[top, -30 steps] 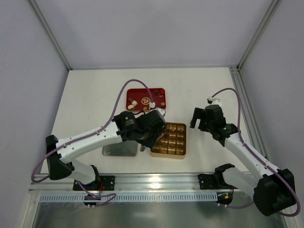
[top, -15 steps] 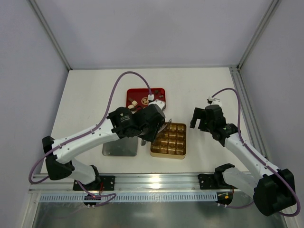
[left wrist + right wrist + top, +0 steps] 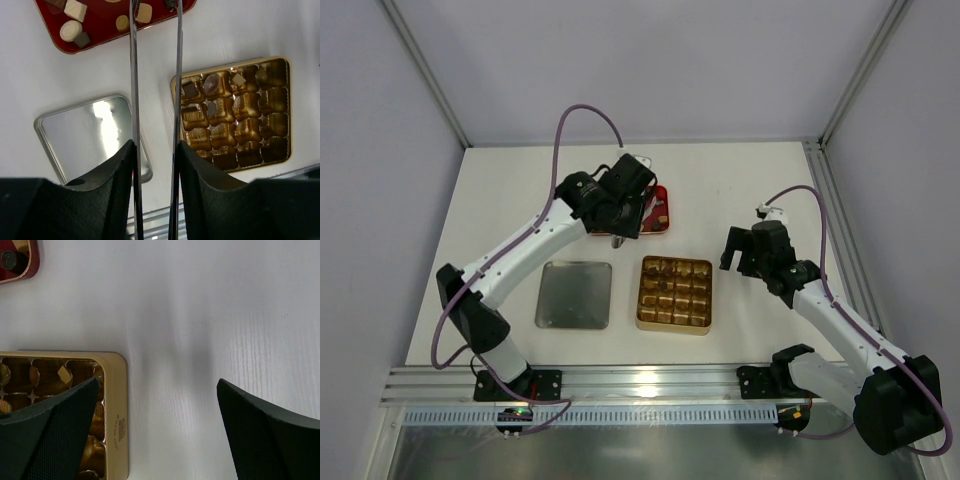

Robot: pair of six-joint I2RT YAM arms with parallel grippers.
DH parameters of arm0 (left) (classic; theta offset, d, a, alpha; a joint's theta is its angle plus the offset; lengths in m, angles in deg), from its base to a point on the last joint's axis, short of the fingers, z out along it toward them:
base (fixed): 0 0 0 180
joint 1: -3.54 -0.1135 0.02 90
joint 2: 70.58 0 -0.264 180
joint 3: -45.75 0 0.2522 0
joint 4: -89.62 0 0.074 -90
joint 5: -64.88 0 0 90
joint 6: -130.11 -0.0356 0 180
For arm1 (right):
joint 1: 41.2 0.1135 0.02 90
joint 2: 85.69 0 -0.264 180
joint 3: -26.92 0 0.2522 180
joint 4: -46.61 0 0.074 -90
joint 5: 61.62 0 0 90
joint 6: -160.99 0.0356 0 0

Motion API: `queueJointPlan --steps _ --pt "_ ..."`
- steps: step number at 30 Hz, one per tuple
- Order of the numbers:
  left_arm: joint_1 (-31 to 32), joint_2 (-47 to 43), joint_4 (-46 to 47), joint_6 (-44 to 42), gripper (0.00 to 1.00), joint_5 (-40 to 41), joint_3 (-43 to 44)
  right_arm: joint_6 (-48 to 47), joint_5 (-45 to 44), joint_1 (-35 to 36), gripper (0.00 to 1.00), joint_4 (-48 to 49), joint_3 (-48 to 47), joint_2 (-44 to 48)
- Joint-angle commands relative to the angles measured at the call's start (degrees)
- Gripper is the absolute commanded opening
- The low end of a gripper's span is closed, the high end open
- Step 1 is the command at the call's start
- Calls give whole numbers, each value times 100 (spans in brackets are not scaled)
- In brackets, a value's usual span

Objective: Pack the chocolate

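Loose chocolate pieces, cream [image 3: 75, 9], tan [image 3: 122, 22] and dark [image 3: 82, 39], lie in the red tray [image 3: 95, 42]. A few more sit in the top cells of the gold tin [image 3: 280, 107], such as a dark one [image 3: 190, 90] and a tan one [image 3: 239, 79]. My left gripper [image 3: 155, 145] is shut on thin metal tweezers [image 3: 133, 75]. Their two arms stand apart and reach up over the red tray [image 3: 661, 215], with the tips cut off by the frame edge. My right gripper [image 3: 156, 381] hangs open over bare table just right of the tin [image 3: 117, 415], holding nothing.
A square silver lid [image 3: 574, 295] lies flat left of the gold tin [image 3: 674, 293]. White enclosure walls and metal posts ring the table. A metal rail runs along the near edge by the arm bases.
My left arm has swung from the gold tin's left edge up and back to the red tray, carrying the tweezers. The right arm has not moved.
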Motion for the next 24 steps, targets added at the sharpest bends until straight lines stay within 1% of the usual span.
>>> queueJointPlan --steps 1,5,9,24 --pt "-337 311 291 -458 39 -272 388 -70 16 -7 100 55 -141 58" --pt "-452 794 275 -616 38 -476 608 -70 -2 -7 100 38 -106 94" --pt "-487 1032 301 -696 38 -643 696 -78 -2 -7 100 46 -88 85" --pt "-496 1419 441 -819 38 -880 749 -96 -37 -7 100 29 -53 94"
